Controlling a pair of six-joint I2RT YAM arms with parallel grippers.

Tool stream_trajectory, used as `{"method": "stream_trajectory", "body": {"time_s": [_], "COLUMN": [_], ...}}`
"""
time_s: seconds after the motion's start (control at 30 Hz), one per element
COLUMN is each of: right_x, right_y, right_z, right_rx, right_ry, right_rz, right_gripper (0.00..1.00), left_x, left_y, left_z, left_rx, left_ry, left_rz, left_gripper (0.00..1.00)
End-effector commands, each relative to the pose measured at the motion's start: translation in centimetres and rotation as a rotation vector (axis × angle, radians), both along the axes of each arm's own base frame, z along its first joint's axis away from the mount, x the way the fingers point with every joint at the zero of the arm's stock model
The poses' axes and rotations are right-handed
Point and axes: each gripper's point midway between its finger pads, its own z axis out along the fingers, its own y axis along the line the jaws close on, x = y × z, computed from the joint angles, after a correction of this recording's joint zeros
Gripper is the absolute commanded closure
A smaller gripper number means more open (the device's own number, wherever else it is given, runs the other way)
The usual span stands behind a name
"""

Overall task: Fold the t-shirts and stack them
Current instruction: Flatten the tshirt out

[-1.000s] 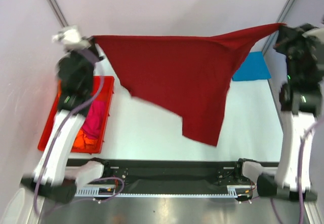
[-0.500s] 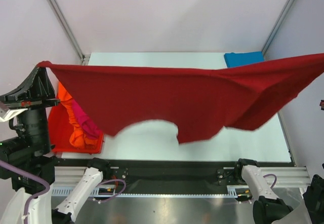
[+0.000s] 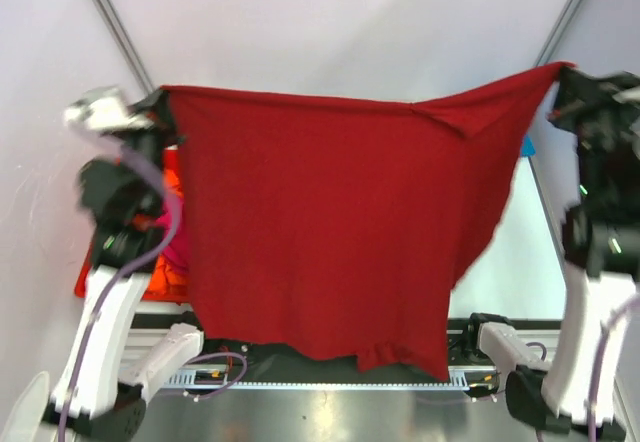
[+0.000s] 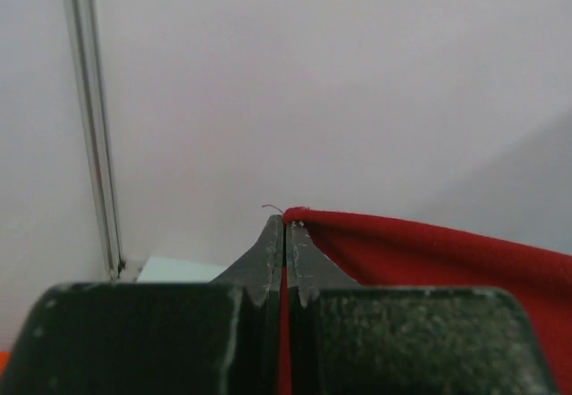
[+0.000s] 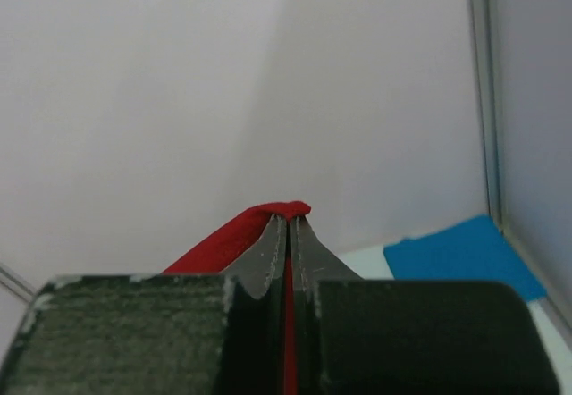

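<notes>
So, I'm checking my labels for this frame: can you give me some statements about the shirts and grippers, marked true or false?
1. The left gripper and the right gripper are both shut on the dark red t-shirt. True.
2. The dark red t-shirt lies flat on the table. False: it hangs spread in the air between the grippers.
3. A bright blue t-shirt lies off to the right. True.
4. The left gripper holds the orange t-shirt. False: that lies unheld, low on the left.
</notes>
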Motion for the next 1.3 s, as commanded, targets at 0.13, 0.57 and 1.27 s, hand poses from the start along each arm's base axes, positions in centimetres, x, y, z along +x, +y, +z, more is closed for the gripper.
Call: {"method": "stream_trajectory", "body": {"time_s": [0.13, 0.57, 1.27], "right_x": [13.5, 31.9, 31.6], "right_y": [-1.9, -3.6, -0.1], "right_z": [-10.9, -31.9, -35.7], "right_rx": [0.041, 0.032, 0.139], "right_ry": [0.144, 0.468, 0.687], "right_rz": [-0.009, -0.009, 0.027], "right_gripper": [1.0, 1.0, 1.0], "left_x": [14.3, 32.4, 37.6], "left_y": [-2.5, -5.8, -3.7], "left_z": [-12.5, -32.0, -39.1], "left_rx": [0.071, 0.179, 0.19], "left_ry": [0.254, 0.559, 0.752], "left_rz": [0.053, 0.102, 0.084], "left_gripper": [1.0, 1.0, 1.0]}}
